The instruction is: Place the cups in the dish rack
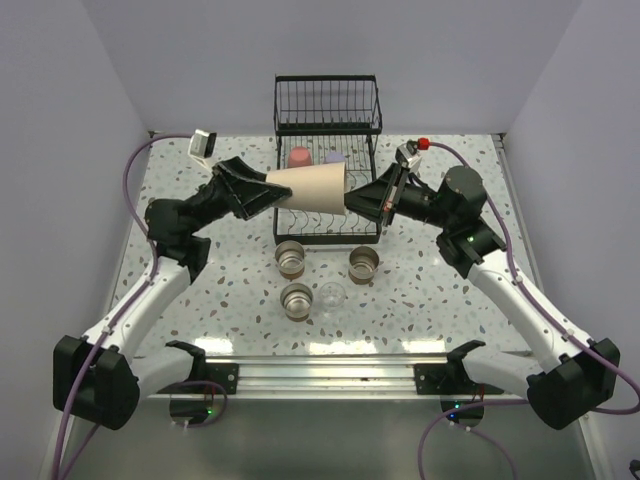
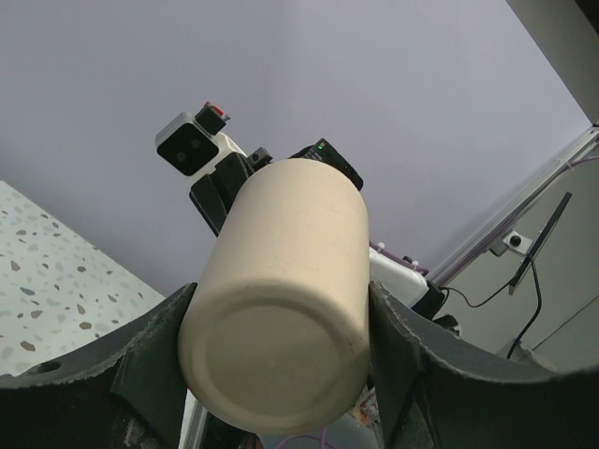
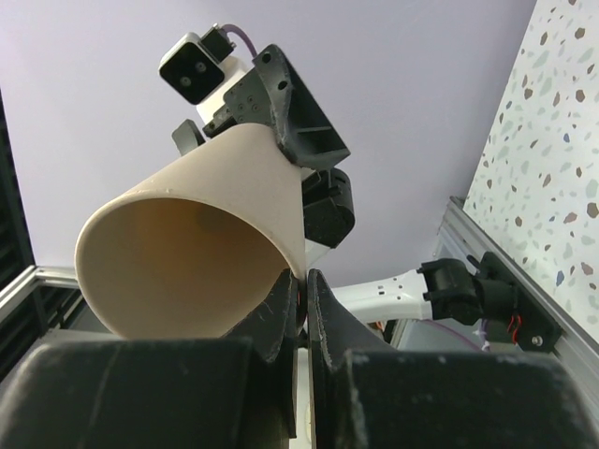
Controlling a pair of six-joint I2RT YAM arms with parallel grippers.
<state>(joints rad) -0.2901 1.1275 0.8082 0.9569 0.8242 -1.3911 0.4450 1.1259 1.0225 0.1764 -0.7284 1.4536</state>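
Observation:
A beige cup hangs on its side over the black wire dish rack. My left gripper is shut on its base, one finger on each side. My right gripper pinches the cup's rim wall, one finger inside and one outside. A coral-pink cup and a lavender cup sit in the rack. Three shiny metal cups and a clear cup stand on the table in front of the rack.
The rack's upright basket stands at the back against the wall. Side walls close in the speckled table. A metal rail runs along the near edge between the arm bases.

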